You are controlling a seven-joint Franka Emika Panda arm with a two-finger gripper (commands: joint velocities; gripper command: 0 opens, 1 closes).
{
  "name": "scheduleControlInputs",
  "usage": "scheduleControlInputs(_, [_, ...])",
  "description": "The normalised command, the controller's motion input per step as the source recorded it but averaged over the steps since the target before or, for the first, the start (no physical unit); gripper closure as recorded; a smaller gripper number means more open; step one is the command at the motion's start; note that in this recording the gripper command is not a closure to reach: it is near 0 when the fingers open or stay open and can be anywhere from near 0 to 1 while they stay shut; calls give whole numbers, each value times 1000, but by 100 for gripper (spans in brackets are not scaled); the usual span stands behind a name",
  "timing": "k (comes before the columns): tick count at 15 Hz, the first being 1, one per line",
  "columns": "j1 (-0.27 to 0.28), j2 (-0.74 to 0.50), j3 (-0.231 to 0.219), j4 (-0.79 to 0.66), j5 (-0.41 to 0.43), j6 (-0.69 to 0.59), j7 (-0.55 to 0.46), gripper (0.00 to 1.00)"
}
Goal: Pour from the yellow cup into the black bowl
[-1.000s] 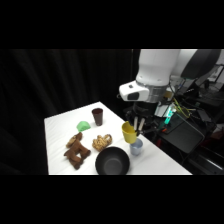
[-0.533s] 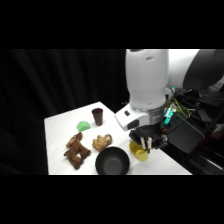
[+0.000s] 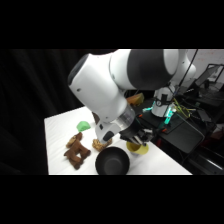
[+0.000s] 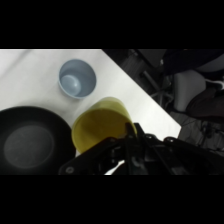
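My gripper (image 3: pixel 138 138) is shut on the yellow cup (image 3: pixel 135 146), which hangs just right of the black bowl (image 3: pixel 112 161) near the table's front. In the wrist view the yellow cup (image 4: pixel 100 125) is tilted, its open mouth facing the camera, and it sits right above my gripper (image 4: pixel 128 139). The black bowl (image 4: pixel 30 142) lies to the cup's left, with the cup's rim at the bowl's edge. The bowl looks glossy, and nothing shows inside it. The arm's large white body hides much of the table behind.
A pale blue cup (image 4: pixel 77 79) stands beyond the yellow cup. A green bowl-like thing (image 3: pixel 83 125), a brown toy (image 3: pixel 76 150) and a tan item (image 3: pixel 100 145) lie left of the bowl. The table's right edge (image 4: pixel 145 95) borders dark equipment (image 3: pixel 180 132).
The arm has moved slightly down and sideways, keeping the yellow cup by the black bowl's right side. The cup now tilts.
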Motion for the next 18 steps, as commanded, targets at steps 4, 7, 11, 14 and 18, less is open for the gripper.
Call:
scheduleControlInputs(4, [-114,437,49,702,213,-887,-187,18])
scheduleControlInputs(7, [-75,420,37,659,241,-755,-2,18])
scheduleControlInputs(11, [-40,349,20,562,215,-522,108,18])
scheduleControlInputs(14, [-5,162,-6,378,135,-233,138,18])
scheduleControlInputs(18, [63,-117,-99,68,-94,300,111,18])
